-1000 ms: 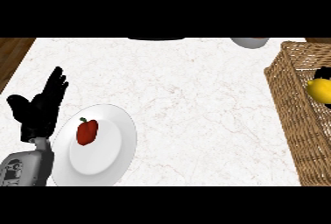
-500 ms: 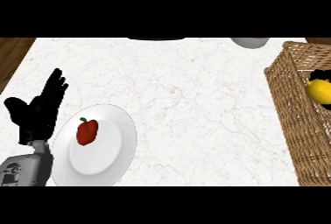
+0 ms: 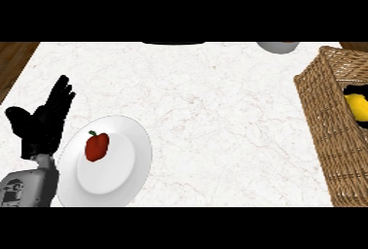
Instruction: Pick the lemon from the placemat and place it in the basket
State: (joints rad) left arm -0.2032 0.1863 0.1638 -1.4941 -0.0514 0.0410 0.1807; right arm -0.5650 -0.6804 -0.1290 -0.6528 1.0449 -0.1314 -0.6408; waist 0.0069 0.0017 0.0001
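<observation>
The lemon had moved a little in the last second: I saw the lemon (image 3: 357,107) in the basket (image 3: 323,112), left hand (image 3: 43,121) resting open, empty.

The worktop (image 3: 215,112) looks like white veined marble, smooth. The basket (image 3: 323,121) is rough woven wicker. The plate (image 3: 122,170) is smooth, white, slightly glossy.

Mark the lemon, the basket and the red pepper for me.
lemon (image 3: 357,107): head view, on its yellow skin inside the basket.
basket (image 3: 325,119): head view, on its woven left wall.
red pepper (image 3: 97,146): head view, on its body, lying on the white plate (image 3: 126,180).
</observation>
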